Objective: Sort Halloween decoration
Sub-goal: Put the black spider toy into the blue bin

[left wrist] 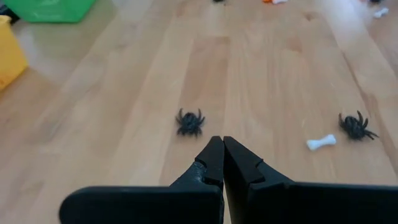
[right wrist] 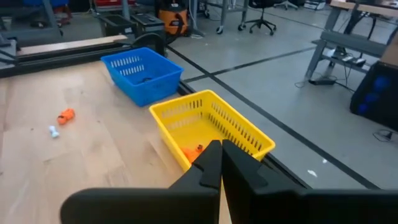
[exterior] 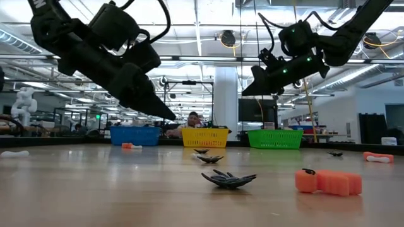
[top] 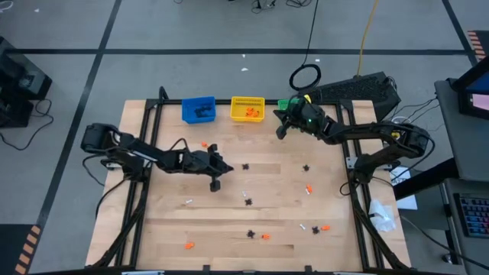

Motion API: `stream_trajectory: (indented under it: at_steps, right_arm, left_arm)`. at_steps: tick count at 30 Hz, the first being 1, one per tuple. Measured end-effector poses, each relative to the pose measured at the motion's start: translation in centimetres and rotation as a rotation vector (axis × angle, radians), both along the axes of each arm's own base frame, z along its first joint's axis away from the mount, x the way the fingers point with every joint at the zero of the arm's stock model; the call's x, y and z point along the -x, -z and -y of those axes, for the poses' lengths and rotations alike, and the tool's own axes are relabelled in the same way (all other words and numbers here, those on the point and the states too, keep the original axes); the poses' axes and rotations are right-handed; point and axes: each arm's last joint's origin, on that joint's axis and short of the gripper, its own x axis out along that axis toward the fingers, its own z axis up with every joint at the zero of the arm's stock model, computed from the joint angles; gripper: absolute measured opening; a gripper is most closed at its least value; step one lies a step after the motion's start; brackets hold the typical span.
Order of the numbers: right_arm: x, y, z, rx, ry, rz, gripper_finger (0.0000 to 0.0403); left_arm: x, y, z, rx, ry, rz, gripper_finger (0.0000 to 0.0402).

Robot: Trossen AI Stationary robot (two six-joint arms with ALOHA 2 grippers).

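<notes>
Right wrist view: no readable writing; the right gripper (right wrist: 222, 163), fingers together, empty, hangs just before the yellow bin (right wrist: 242, 134); left gripper (left wrist: 222, 158) likewise pressed together.

wood table (top: 275, 214) — glossy; bins (right wrist: 211, 127) — plastic mesh

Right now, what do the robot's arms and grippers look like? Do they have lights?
Both arms are dark, chunky and jointed, with black cables looping along them. The left gripper and the right gripper each end in two black, wedge-shaped fingers tapering to a point. The right arm shows small green lights near its wrist; I see none on the left arm.
</notes>
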Motion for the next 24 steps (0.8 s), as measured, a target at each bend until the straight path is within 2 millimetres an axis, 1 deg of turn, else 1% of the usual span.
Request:
stream_trajectory:
  at_steps: [6,9,13,18,21,24]
  right_arm:
    - [0.0,0.0,0.0,0.001,0.002,-0.003,0.0001]
    - [0.0,0.0,0.0,0.001,0.002,-0.004,0.0001]
    - [0.0,0.1,0.0,-0.004,0.002,-0.008,0.0002]
    - [0.0,0.1,0.0,-0.006,0.002,-0.01,0.0002]
    - [0.0,0.1,0.0,-0.007,0.002,-0.011,0.0002]
    - [0.0,0.1,0.0,-0.007,0.001,-0.012,0.0002]
  left_arm:
    - [-1.6,0.1,1.0,0.016,0.015,0.0,0.0007]
    - [-2.4,0.4,1.9,0.016,0.043,-0.006,0.003]
    - [-3.3,1.0,3.0,0.013,0.086,-0.028,0.0073]
    - [-3.9,2.0,4.1,0.027,0.181,-0.065,0.0121]
    - [-4.6,2.4,4.6,0.009,0.234,-0.072,0.0137]
    - [-5.2,3.2,4.9,-0.059,0.284,-0.092,0.0141]
